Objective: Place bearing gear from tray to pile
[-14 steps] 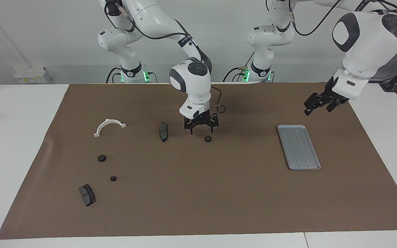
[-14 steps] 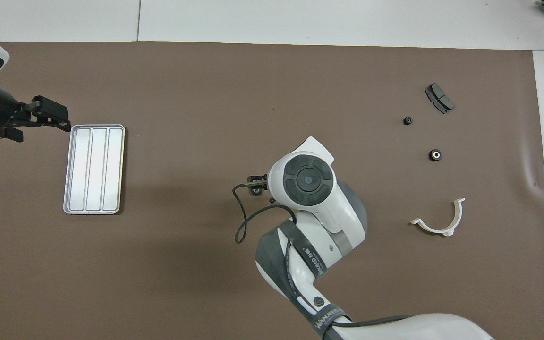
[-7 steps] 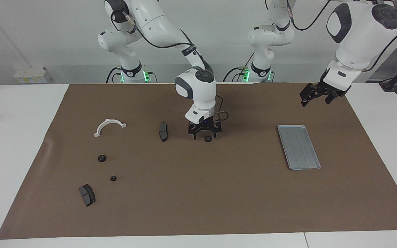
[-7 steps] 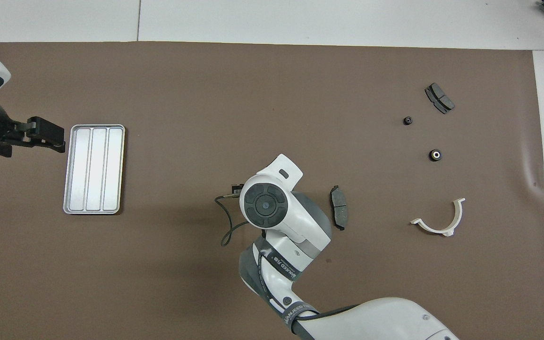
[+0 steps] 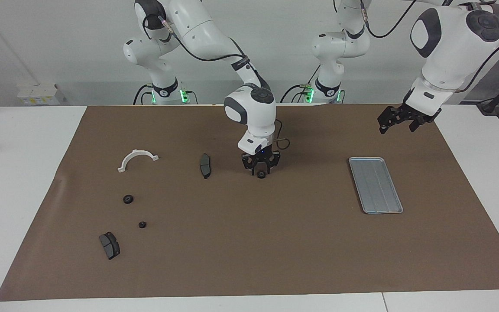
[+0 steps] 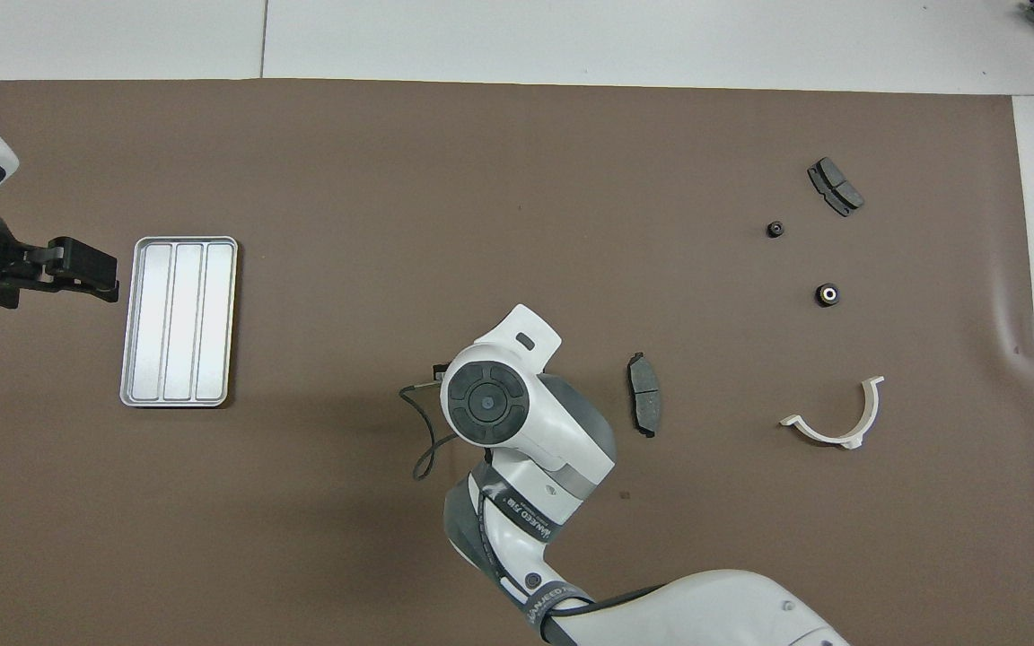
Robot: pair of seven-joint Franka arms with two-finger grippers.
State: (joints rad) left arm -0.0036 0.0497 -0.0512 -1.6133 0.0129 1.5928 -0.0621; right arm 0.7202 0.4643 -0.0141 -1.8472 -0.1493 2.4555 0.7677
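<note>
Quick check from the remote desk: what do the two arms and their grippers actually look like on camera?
Both arms have glossy white shells with dark grey joint caps and black cables clipped along them. The bases glow green. The right gripper and left gripper are black two-finger units on white wrists. The right arm's forearm carries a dark band with white lettering.

A white surface (image 5: 24, 173) stood against a plain pale wall (image 5: 59, 39), most of its top covered by a brown mat (image 5: 249, 242) with a slight crease near one edge. A seam ran across the white top along the mat's edge farthest from the robots. On the ledge by the wall sat a small white box (image 5: 37, 93). Light fell evenly, throwing soft shadows on the mat.
</note>
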